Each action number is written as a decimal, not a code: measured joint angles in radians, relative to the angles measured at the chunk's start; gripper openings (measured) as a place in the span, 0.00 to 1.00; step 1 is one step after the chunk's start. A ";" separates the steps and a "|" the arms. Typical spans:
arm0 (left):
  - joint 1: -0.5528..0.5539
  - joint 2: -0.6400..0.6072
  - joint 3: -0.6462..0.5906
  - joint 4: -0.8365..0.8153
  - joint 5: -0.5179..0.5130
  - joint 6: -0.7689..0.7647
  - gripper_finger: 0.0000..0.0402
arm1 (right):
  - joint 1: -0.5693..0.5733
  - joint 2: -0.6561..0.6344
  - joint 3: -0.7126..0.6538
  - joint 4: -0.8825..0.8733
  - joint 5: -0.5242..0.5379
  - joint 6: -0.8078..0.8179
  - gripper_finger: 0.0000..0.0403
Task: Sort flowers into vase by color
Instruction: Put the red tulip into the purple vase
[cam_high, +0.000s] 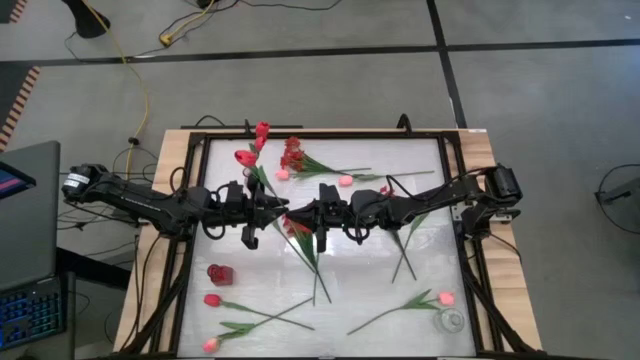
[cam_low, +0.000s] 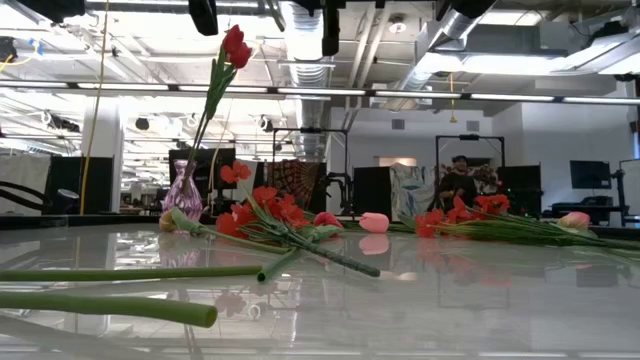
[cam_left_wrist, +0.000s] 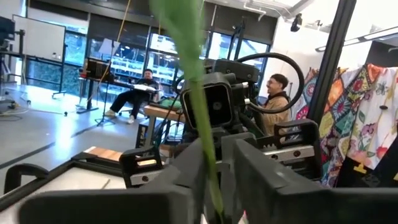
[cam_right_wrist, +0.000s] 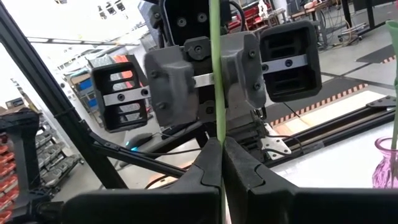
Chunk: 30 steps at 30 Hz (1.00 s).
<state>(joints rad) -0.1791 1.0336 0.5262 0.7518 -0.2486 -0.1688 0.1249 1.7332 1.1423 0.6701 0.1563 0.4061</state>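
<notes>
Closest to you, the right gripper (cam_right_wrist: 222, 168) is pinching its two fingers together on the thin green stem (cam_right_wrist: 216, 93). The stem is running straight across the fingers' line, its long axis square to the reach of both arms. The wrist views are not showing its blossom, so you cannot tell the colour from there.

Just past it, the left gripper (cam_right_wrist: 208, 81) is facing the right one head-on, with its fingers closing on the same stem from both sides. Both arms are therefore meeting at one flower over the table's middle. The left arm is reaching in from 9 o'clock and the right arm from 3 o'clock.

Taking those grippers as the dial's centre in the overhead view, a small red vessel (cam_high: 219, 272) is sitting at about 7 o'clock, nearer the left arm. A clear glass vase (cam_high: 450, 320) is standing at about 4 o'clock, near the corner, on the right arm's side.

Loose flowers are lying all around. One red and one pink tulip (cam_high: 212, 300) are lying at 7 o'clock beyond the vessel, and another pink tulip (cam_high: 445, 297) is lying just beside the clear vase. A red spray (cam_high: 292, 155) is lying at 12 o'clock.

The table frame (cam_high: 190, 200) is well apart, so you are working with open room above the glass.
</notes>
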 joint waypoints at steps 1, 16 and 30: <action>0.000 0.000 0.000 0.000 -0.001 0.000 0.09 | 0.000 0.000 0.000 0.001 -0.002 0.000 0.07; 0.000 -0.023 0.000 -0.008 -0.002 0.016 0.00 | -0.004 0.000 0.000 0.005 -0.020 0.006 0.22; 0.000 -0.238 0.000 -0.293 -0.126 0.057 0.00 | -0.048 0.000 0.001 -0.005 -0.028 -0.014 0.66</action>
<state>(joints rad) -0.1787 0.7953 0.5266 0.4588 -0.3748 -0.1122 0.0766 1.7336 1.1429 0.6649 0.1280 0.3916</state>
